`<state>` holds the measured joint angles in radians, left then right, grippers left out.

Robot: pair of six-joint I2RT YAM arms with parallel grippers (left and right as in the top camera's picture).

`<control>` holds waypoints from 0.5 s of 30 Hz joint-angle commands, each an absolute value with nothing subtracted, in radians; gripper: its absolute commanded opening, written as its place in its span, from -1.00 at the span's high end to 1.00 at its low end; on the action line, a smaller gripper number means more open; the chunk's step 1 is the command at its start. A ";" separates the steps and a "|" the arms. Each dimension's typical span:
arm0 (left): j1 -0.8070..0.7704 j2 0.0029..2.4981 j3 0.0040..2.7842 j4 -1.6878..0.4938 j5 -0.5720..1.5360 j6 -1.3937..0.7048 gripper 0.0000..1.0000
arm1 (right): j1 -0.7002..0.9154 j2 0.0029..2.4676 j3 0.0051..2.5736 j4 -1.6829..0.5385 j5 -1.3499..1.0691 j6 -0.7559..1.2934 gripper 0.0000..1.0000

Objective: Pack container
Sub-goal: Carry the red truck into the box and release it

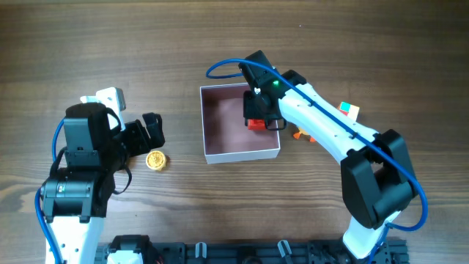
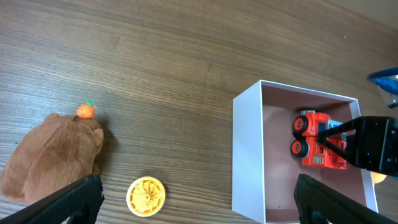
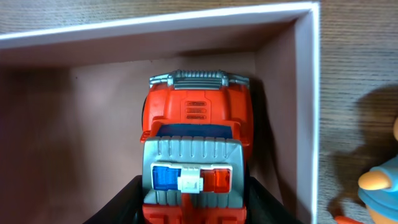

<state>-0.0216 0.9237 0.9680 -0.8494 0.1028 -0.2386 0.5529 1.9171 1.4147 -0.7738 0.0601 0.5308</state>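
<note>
The container [image 1: 212, 130] is a shallow square box with white walls and a pink inside, at the table's middle. It also shows in the left wrist view [image 2: 247, 155] and the right wrist view [image 3: 155, 26]. My right gripper [image 1: 260, 111] reaches into its right side and is shut on a red toy truck [image 3: 198, 118] with a blue and red light bar. The truck [image 2: 316, 140] is low inside, near the right wall. My left gripper [image 2: 199, 208] is open and empty, left of the container, above a yellow wheel [image 2: 146, 195].
A brown plush toy [image 2: 53, 152] with a small orange bit lies left of the yellow wheel [image 1: 155, 160]. A colourful cube [image 1: 349, 110] and an orange toy [image 1: 302, 134] lie right of the container. A blue and orange figure [image 3: 379, 186] is outside its right wall.
</note>
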 commanded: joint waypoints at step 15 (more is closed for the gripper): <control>-0.028 0.923 0.989 -0.850 0.115 -0.247 -1.00 | 0.514 1.509 1.603 -0.985 0.303 0.506 -0.66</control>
